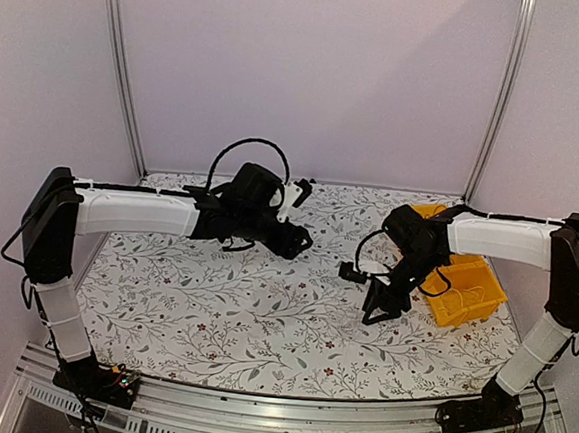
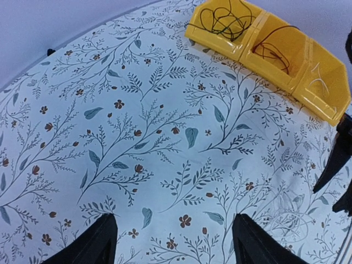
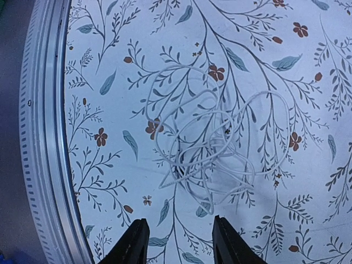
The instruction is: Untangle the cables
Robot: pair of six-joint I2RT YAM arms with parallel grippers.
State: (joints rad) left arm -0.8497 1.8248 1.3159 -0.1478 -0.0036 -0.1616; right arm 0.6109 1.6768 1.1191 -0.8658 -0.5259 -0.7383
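Cables (image 3: pixel 214 148), white, barely show against the patterned table (image 3: pixel 99 181); left tool (image 2: pixel 174 220), right tool (image 3: pixel 180 220) gape empty.

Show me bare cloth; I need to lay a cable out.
Bare: the wide stretch of tablecloth under the left gripper, left of the yellow bin. Crowded: beside the metal rail, where the white cable coils under the right gripper.
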